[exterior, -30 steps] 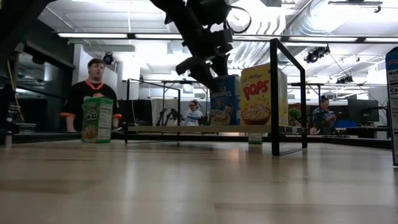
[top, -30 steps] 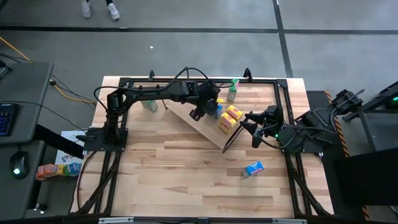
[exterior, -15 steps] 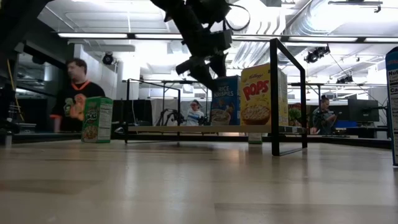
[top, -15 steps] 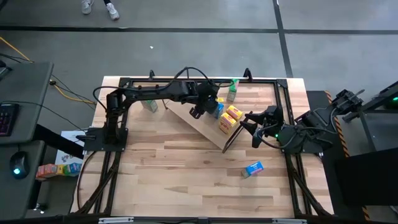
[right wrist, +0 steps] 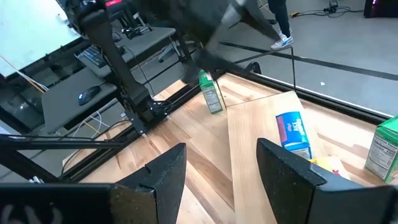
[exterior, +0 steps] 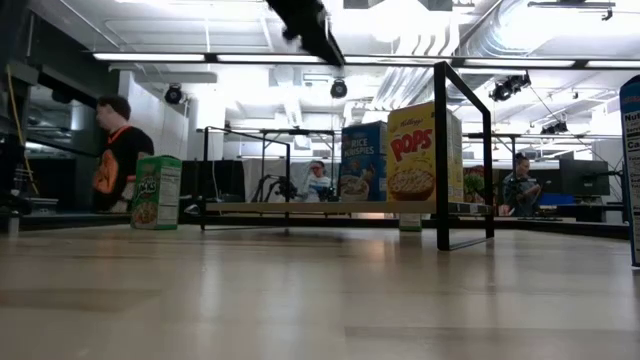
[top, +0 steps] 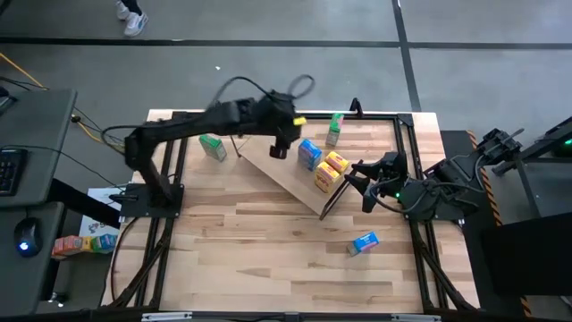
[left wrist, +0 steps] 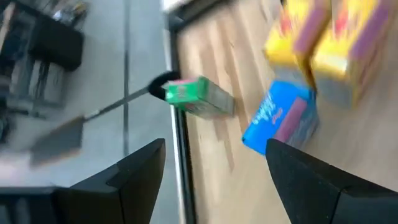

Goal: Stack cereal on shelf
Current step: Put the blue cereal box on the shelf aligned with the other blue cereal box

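Above the tilted shelf (top: 290, 174), the left gripper (top: 279, 148) hangs with fingers spread and nothing held, over the board's upper end. On the shelf, just beside the jaws, stands a blue box (top: 309, 153) next to two yellow boxes (top: 331, 170). Well off to the jaws' far side stands a green box (top: 212, 146) on the table, nearest the left arm and likely next. Right gripper (top: 356, 182) waits past the shelf's low end, jaws parted, empty; another blue box (top: 364, 241) stands upright near it.

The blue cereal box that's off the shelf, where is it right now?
In the high view it stands upright on the table, toward the right side, in front of the shelf and near the right gripper.
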Robot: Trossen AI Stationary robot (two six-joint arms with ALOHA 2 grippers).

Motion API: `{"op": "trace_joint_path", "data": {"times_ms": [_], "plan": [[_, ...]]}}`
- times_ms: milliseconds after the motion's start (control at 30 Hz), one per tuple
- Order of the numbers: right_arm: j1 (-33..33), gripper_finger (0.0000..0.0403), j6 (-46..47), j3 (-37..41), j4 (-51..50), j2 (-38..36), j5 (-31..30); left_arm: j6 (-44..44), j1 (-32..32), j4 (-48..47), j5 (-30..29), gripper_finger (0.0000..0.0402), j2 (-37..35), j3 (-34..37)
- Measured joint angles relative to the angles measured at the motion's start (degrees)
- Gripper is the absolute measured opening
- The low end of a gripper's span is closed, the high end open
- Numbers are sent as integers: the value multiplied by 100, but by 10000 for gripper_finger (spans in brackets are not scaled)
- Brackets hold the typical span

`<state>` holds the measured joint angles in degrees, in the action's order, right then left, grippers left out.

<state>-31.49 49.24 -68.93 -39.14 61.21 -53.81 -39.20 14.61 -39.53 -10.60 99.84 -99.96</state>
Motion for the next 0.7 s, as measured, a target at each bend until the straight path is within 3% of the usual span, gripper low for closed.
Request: {"op": "trace_joint_path", "data": {"times_ms": [67,267,400,500,700], "plan": [[1,188,8,0,23,-2,-1,822,0,-74,227,271,-333,0],[1,188,-26,0,49,0,-2,3214,160,-329,1915,271,-1380,122],[1,188,-531,0,49,0,4,4226,127,68,2049,267,-2194,866],[1,188,-601,0,48,-2,39,4805,1,1055,2057,264,-2982,1893],[1,188,-576,0,48,-1,41,5932,-458,4153,2060,262,-4404,4352]]}}
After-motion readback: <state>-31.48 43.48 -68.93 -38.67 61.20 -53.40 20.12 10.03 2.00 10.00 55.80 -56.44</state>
